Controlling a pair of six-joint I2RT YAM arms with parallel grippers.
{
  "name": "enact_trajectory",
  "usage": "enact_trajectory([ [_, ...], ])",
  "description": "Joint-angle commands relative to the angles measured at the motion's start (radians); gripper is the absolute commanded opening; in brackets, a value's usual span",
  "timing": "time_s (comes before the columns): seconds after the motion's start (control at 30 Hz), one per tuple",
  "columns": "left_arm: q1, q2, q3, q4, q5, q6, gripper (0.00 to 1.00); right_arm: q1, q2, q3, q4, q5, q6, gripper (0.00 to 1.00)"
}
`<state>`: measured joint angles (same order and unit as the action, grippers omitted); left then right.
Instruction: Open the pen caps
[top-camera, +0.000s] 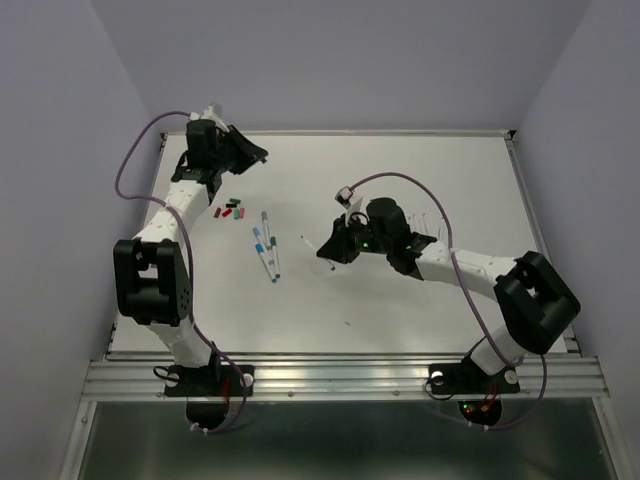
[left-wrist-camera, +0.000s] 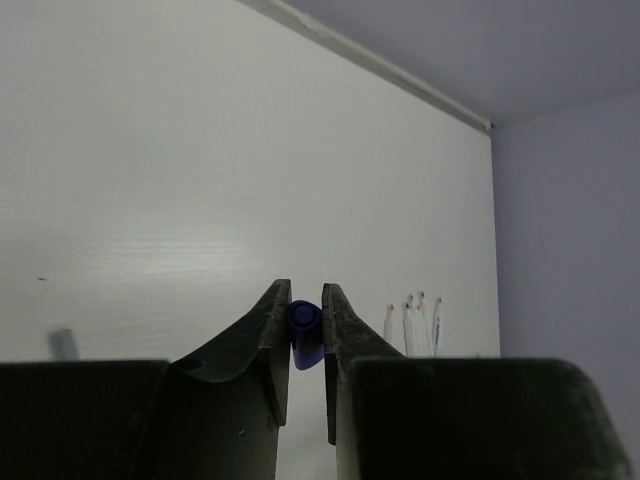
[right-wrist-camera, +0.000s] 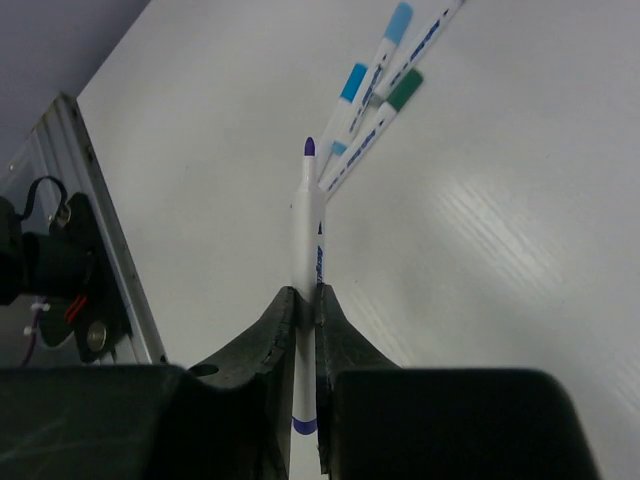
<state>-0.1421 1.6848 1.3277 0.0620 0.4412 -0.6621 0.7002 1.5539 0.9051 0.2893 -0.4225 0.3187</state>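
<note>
The left claw (left-wrist-camera: 306, 298) is closed on a dark blue pen cap (left-wrist-camera: 305, 335) near the far left corner of the white bench (left-wrist-camera: 200, 150). The right claw (right-wrist-camera: 308, 298) is closed on the barrel of an uncapped pen (right-wrist-camera: 305, 220) with a purple tip. Capped pens (right-wrist-camera: 352, 85) lie on the bench just beyond that tip. Loose caps (top-camera: 232, 208) lie grouped near the left arm. Four pens (left-wrist-camera: 412, 325) lie side by side toward the right bench edge.

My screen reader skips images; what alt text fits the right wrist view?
The right gripper clamps an uncapped purple-tipped pen pointing away over the white table. Beyond lie capped pens, light blue and green.
</note>
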Motion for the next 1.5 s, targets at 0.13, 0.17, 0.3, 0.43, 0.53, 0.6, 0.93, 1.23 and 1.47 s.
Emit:
enact_trajectory([
  [0.13, 0.095, -0.068, 0.042, 0.027, -0.154, 0.036, 0.00, 0.013, -0.103, -0.040, -0.035, -0.020, 0.010, 0.01],
  [0.17, 0.098, -0.076, 0.028, 0.019, -0.160, 0.039, 0.00, 0.013, -0.109, -0.041, -0.038, 0.020, 0.020, 0.01],
  [0.3, 0.110, -0.060, 0.016, -0.062, -0.234, 0.070, 0.00, 0.004, -0.120, -0.032, -0.081, 0.175, 0.028, 0.01],
  [0.43, 0.124, -0.031, -0.005, -0.159, -0.341, 0.093, 0.00, -0.044, -0.118, -0.018, -0.143, 0.272, 0.049, 0.01],
  [0.53, 0.130, -0.010, -0.027, -0.183, -0.368, 0.105, 0.00, -0.085, -0.115, -0.009, -0.180, 0.327, 0.063, 0.01],
  [0.6, 0.130, 0.004, -0.047, -0.189, -0.380, 0.108, 0.00, -0.094, -0.110, -0.005, -0.200, 0.359, 0.062, 0.01],
  [0.93, 0.133, 0.049, -0.107, -0.237, -0.504, 0.119, 0.15, -0.094, -0.032, 0.040, -0.263, 0.366, -0.010, 0.01],
  [1.23, 0.133, 0.116, -0.116, -0.237, -0.510, 0.117, 0.29, -0.094, 0.021, 0.066, -0.263, 0.353, -0.013, 0.04],
  [1.47, 0.133, 0.165, -0.101, -0.243, -0.519, 0.121, 0.37, -0.094, 0.018, 0.066, -0.266, 0.331, -0.021, 0.09],
])
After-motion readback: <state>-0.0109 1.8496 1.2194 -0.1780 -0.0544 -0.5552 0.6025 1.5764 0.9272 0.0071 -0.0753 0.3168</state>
